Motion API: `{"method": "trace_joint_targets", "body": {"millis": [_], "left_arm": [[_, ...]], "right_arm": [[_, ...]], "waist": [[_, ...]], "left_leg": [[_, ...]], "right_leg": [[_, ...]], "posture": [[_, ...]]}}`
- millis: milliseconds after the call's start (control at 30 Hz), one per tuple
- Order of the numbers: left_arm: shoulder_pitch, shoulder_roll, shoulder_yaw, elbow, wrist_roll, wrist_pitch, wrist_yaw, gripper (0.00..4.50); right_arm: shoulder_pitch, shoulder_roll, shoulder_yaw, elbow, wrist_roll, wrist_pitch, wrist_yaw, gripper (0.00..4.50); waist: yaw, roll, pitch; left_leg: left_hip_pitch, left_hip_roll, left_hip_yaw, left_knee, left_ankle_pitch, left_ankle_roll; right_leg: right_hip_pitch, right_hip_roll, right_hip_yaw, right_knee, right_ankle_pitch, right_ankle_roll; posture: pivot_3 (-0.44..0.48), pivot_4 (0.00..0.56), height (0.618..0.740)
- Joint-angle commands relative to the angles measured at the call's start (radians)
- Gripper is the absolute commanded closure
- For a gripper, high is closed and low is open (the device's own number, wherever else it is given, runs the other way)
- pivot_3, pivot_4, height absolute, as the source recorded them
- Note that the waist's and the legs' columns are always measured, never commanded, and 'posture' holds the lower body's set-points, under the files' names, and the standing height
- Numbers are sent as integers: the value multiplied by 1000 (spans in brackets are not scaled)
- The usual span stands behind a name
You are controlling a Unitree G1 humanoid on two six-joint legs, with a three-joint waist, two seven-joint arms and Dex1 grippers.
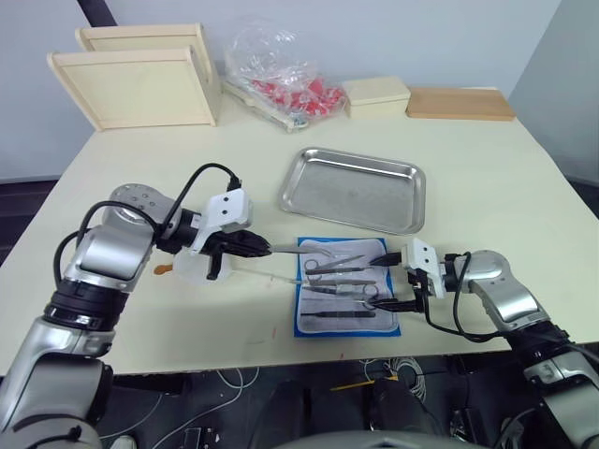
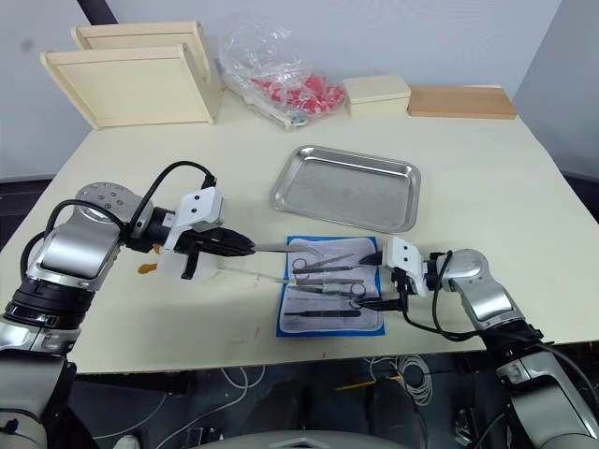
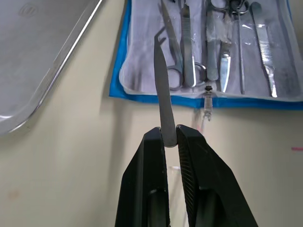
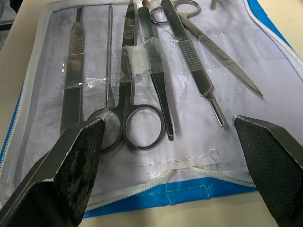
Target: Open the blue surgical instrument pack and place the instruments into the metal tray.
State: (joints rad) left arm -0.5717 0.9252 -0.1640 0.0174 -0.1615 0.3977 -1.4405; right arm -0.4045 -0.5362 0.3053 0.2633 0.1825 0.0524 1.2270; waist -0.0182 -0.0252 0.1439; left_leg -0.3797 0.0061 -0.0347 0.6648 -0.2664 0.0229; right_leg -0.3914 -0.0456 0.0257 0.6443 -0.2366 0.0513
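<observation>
The left gripper point(image 3: 171, 137) is clamped on a thin flat metal instrument point(image 3: 162, 90), its two black fingers point(image 3: 147, 161) pressed against either side of the blade-like strip, which sticks out beyond the fingertips toward the blue surgical instrument pack point(image 1: 344, 299). In the head views the strip's free tip hangs over the pack's left edge, at the corner nearest the metal tray point(image 1: 354, 190).

The right gripper point(image 4: 168, 137) stands wide apart at the pack's right edge, one finger point(image 4: 75, 161) over the whitish panel near the ring handles and the other also over it on the far side; nothing lies between them. It touches none of the tools as far as can be told.

The pack lies unfolded flat on the table point(image 1: 468, 178), a whitish clear-pocketed panel with a blue border, just on the near side of the metal tray and not touching it. The instruments point(image 4: 142, 85) still in it lie side by side under strips of clear film: scissors point(image 4: 208, 40) with ring handles, ring-handled forceps, a thin probe and a flat ridged handle at the panel's edge.

The metal tray holds nothing. Beyond the tray, at the table's far edge, sit two pale wooden trays point(image 1: 140, 79) leaning to the tray's left, a clear plastic bag point(image 1: 281, 75) with red pieces inside, a small pale box point(image 1: 376, 96) and a flat wooden board point(image 1: 459, 103).
</observation>
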Motion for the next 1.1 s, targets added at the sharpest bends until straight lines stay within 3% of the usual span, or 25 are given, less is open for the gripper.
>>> {"method": "trace_joint_targets", "body": {"millis": [33,200,433,567,833,1100], "left_arm": [[-5,29,55,-46,-37,24,12,4481],[-15,-16,93,-61,-70,100,113,4481],[-18,-153,131,-116,-74,245,371,4481],[-34,-350,174,-126,-102,367,602,4481],[-56,-558,163,-69,-24,318,892,4481],[-98,-659,128,41,64,277,1065,4481]], "right_arm": [[52,-5,88,111,-113,45,-15,0],[55,0,89,110,-113,44,-18,0],[63,-3,86,106,-111,47,-19,0],[66,2,83,111,-106,44,-19,0],[70,9,82,106,-107,45,-31,0],[80,12,78,99,-105,44,-42,0]], "waist": [[0,0,0],[0,0,0],[-1,-1,-1],[4,-4,-4],[4,-4,-5],[1,-4,-5]], "left_leg": [[0,0,0,0,0,0],[0,0,0,0,0,0],[0,0,0,0,0,0],[0,0,-1,0,0,0],[1,0,-1,0,0,0],[3,-1,-2,-1,0,-1]], "right_leg": [[0,0,0,0,0,0],[0,0,0,0,0,0],[0,0,0,0,0,0],[0,0,-1,0,0,0],[1,-1,0,0,0,0],[3,-1,-1,-1,0,0]], "posture": [[0,150,740],[0,150,740],[0,150,740],[0,150,740],[0,150,740],[0,150,740]]}}
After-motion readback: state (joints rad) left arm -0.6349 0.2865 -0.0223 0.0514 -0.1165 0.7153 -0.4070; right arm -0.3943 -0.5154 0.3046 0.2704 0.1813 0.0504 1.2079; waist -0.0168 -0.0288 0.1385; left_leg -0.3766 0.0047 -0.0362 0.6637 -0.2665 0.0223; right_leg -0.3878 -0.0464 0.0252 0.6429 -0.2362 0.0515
